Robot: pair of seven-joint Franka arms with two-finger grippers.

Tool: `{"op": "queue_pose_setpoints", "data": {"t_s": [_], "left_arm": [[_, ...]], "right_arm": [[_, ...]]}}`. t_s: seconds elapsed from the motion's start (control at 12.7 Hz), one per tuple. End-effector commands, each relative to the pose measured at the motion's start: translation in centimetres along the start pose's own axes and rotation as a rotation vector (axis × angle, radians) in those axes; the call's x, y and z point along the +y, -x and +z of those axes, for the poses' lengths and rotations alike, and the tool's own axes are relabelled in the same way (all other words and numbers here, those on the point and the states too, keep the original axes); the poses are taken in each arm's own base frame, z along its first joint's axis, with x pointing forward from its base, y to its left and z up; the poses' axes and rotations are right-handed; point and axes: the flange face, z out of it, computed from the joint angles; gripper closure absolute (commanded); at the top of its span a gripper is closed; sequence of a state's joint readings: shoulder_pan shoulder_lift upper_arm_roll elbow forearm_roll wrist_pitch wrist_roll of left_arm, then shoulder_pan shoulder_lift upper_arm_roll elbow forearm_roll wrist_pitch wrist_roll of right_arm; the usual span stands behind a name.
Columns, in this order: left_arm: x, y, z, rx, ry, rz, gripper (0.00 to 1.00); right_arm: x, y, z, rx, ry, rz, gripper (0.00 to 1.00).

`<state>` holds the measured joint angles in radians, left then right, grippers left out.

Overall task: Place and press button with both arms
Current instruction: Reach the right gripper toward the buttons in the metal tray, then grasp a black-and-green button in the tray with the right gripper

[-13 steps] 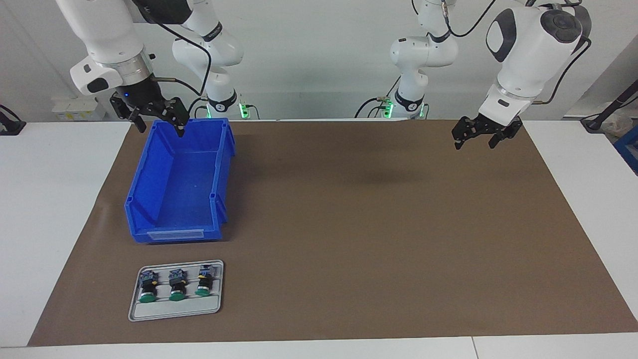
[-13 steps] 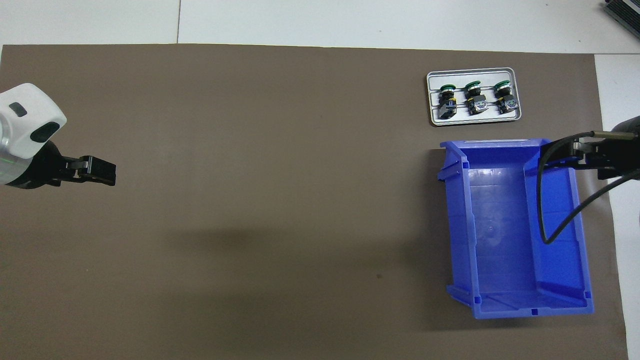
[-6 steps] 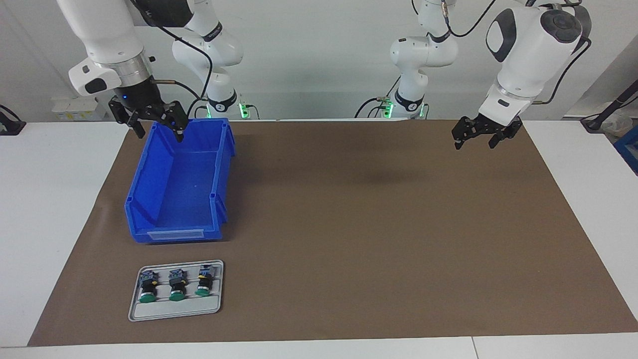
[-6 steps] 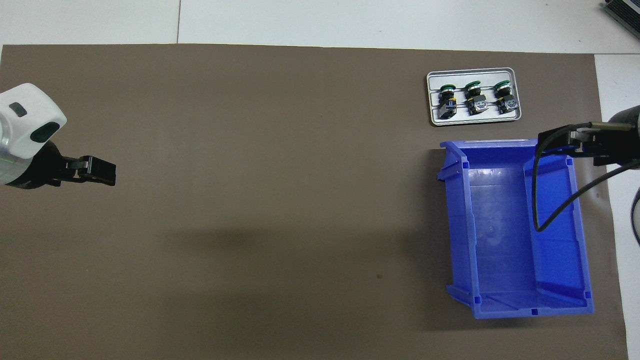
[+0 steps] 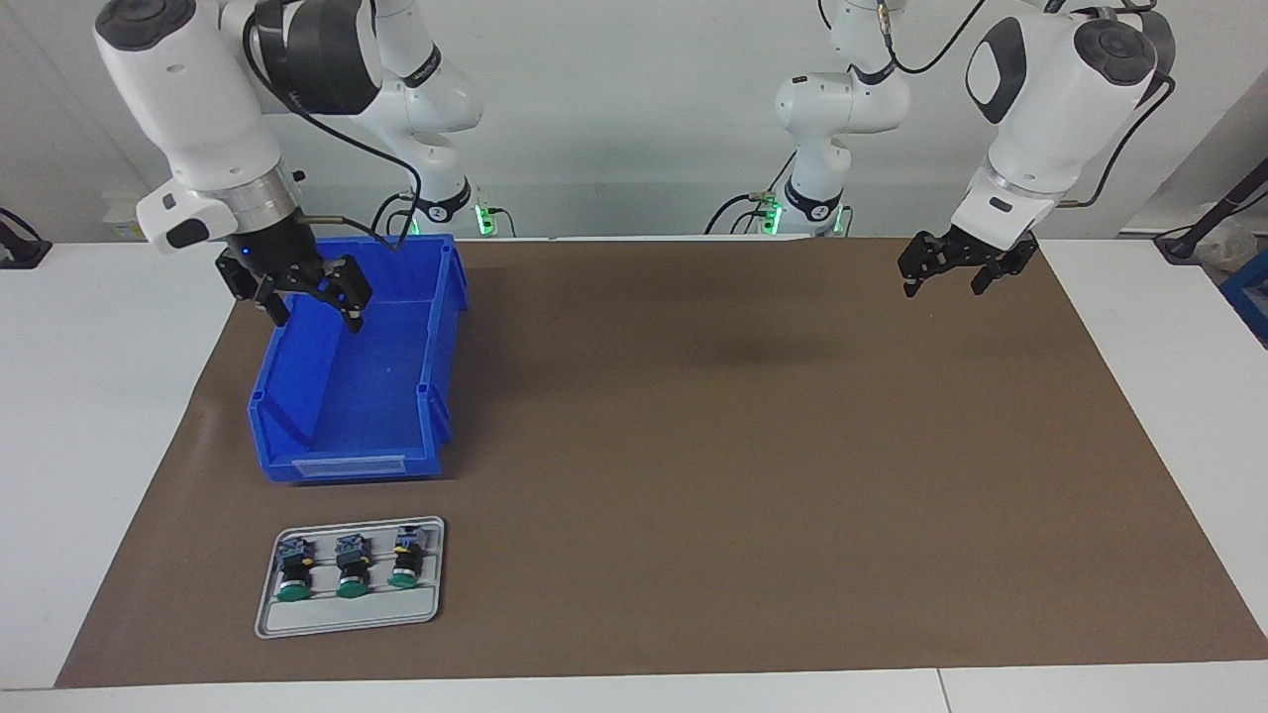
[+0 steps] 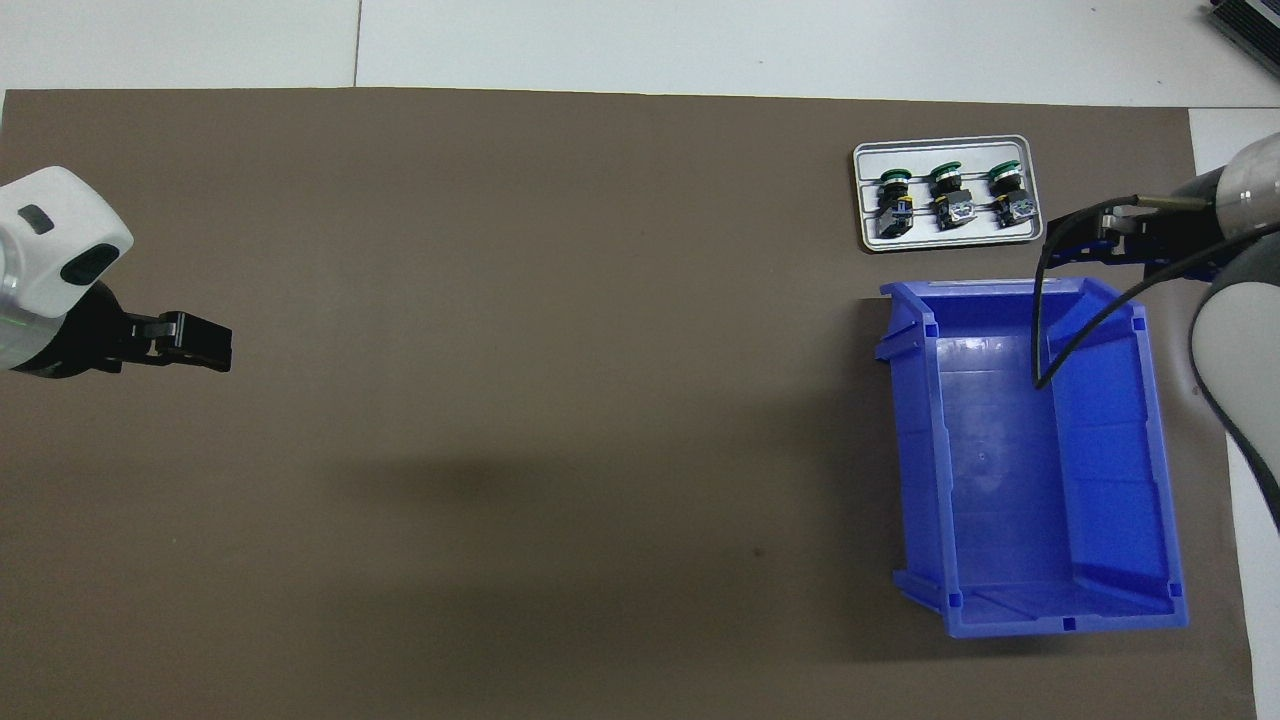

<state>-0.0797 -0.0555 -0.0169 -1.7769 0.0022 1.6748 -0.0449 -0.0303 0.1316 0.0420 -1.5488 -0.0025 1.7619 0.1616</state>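
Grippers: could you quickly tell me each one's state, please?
Left gripper: open, empty, over the mat.
Right gripper: open, empty, over the blue bin.

Three green-capped buttons, lower left of the facing view

The buttons (image 5: 347, 568) lie side by side on their sides (black bodies, blue-grey blocks), caps pointing away from the robots.

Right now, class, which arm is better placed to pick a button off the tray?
The right. The right gripper hangs open over the blue bin, at the tray's end of the table. The left gripper, open, waits at the other end, away from the buttons.
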Motion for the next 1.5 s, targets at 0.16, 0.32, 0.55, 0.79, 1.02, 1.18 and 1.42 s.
{"op": "queue_pose_setpoints", "data": {"t_s": [0.16,0.32,0.55,0.79,1.02,1.18,1.42], "left_arm": [[-0.2,0.7,-0.3,0.009,-0.017,-0.007,0.0],[-0.2,0.7,-0.3,0.009,-0.017,-0.007,0.0],[-0.2,0.7,-0.3,0.009,-0.017,-0.007,0.0],[-0.2,0.7,-0.3,0.009,-0.017,-0.007,0.0],[-0.2,0.7,-0.3,0.009,-0.017,-0.007,0.0],[-0.2,0.7,-0.3,0.009,-0.017,-0.007,0.0],[-0.2,0.7,-0.3,0.009,-0.017,-0.007,0.0]], "right_arm": [[0.7,-6.6,6.2,-0.003,-0.038,-0.101,0.04],[0.6,-8.0,9.5,0.004,-0.043,-0.131,0.05],[0.9,-10.3,13.0,0.012,-0.074,-0.193,0.08],[1.6,-13.0,16.2,0.019,-0.08,-0.229,0.09],[1.8,-14.8,19.8,0.049,-0.081,-0.249,0.11],[0.8,-15.2,22.7,0.063,-0.08,-0.26,0.12],[0.9,-15.4,25.6,0.067,-0.069,-0.267,0.14]]}}
